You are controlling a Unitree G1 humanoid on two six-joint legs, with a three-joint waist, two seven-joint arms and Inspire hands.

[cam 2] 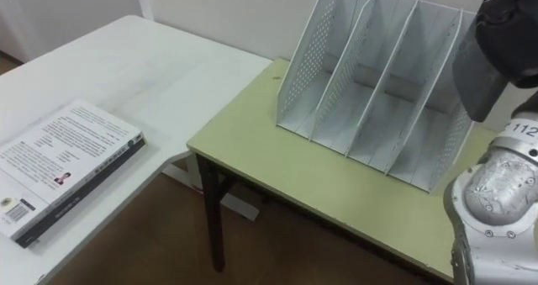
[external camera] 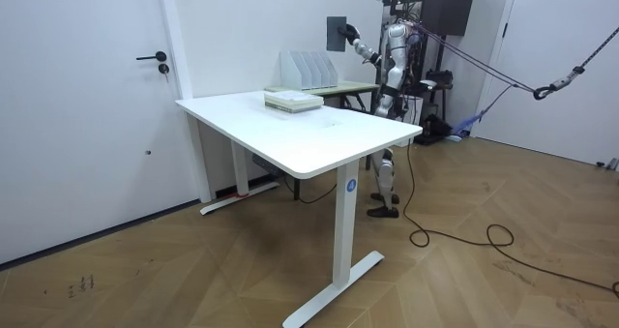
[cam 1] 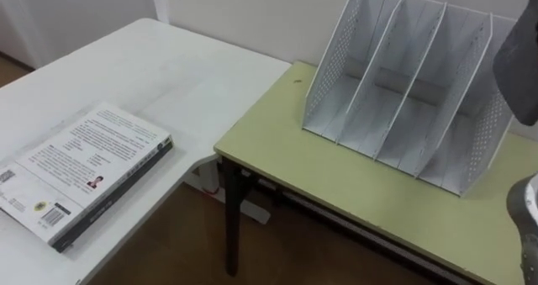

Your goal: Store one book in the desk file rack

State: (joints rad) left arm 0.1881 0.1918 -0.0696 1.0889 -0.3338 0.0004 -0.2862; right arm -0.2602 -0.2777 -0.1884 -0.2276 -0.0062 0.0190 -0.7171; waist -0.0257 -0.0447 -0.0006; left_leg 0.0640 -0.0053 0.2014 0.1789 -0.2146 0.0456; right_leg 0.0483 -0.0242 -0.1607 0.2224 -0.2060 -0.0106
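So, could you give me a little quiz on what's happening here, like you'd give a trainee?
1. True or false: the file rack already holds a book.
2. The file rack stands on: A) a chair, B) the green desk, C) a wall shelf.
3. Fill in: the dark book is held up by the robot's ___ hand.
Key: 1 false, its slots are empty. 2 B. 3 right; the right hand grips it.
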